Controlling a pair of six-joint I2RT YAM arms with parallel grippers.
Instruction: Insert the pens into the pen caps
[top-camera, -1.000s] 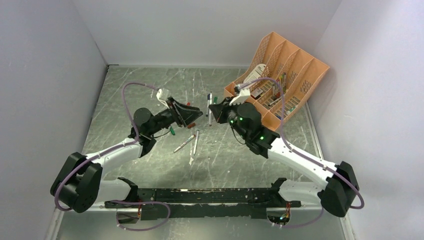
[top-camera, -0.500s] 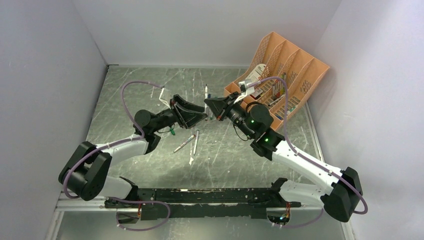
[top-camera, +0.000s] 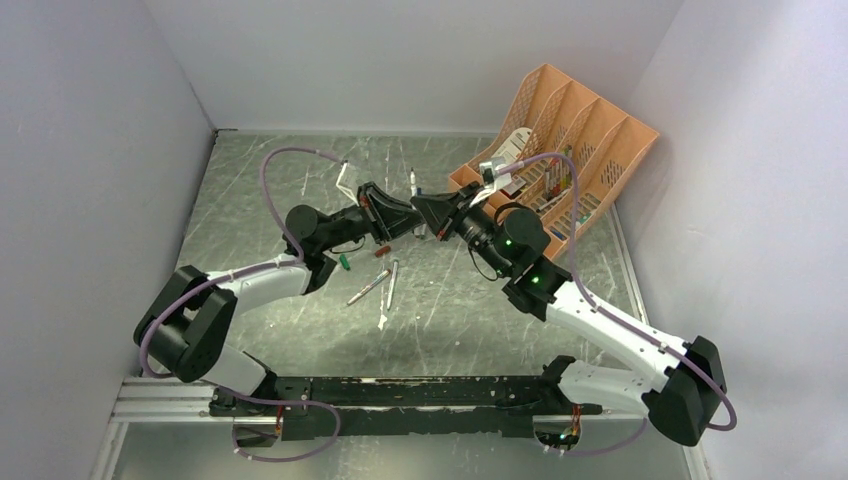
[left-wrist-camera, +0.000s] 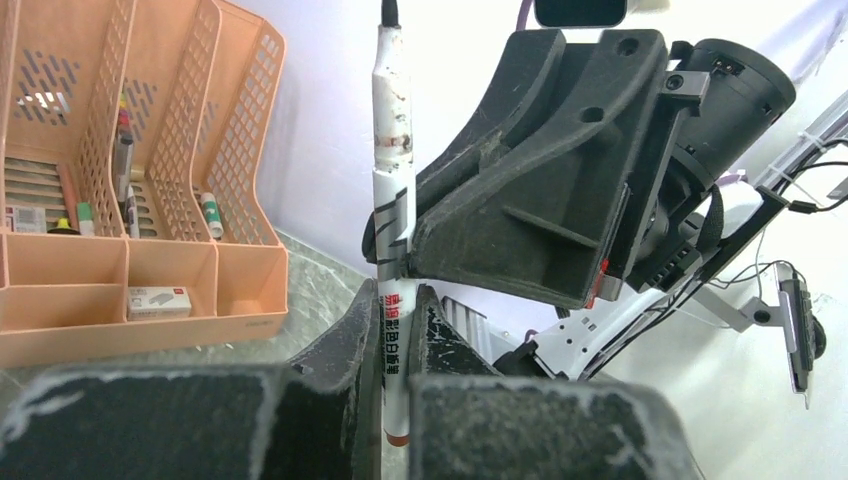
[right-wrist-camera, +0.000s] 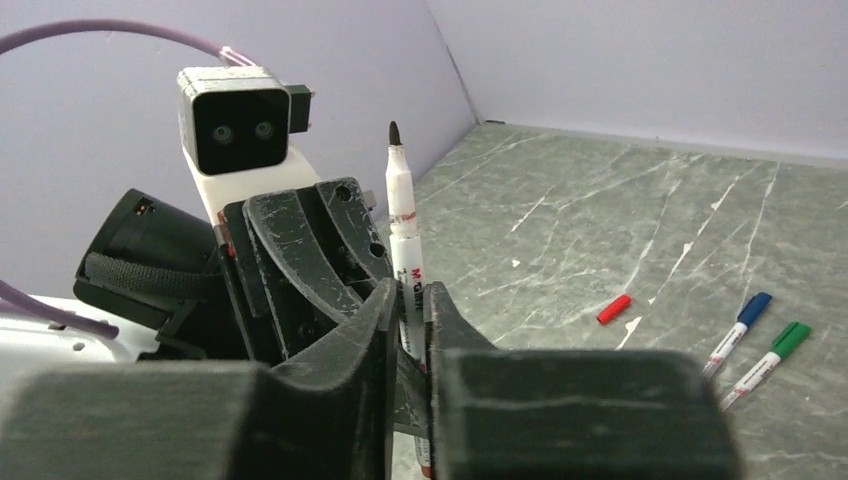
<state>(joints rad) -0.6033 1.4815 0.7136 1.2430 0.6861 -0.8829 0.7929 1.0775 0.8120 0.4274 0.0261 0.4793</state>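
Above mid-table, left gripper (left-wrist-camera: 395, 302) and right gripper (right-wrist-camera: 409, 296) both pinch one bare-tipped pen (right-wrist-camera: 400, 205). A red cap (right-wrist-camera: 613, 308) lies loose, while the blue-capped pen (right-wrist-camera: 738, 331) and green-capped pen (right-wrist-camera: 771, 361) look done.

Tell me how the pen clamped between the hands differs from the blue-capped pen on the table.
The held pen stands upright off the table, pinched by both the right hand and the left hand. The blue-capped pen lies flat on the table, untouched. The held pen shows a bare dark tip, while the blue-capped pen wears a cap on one end. Both have slim whitish barrels.
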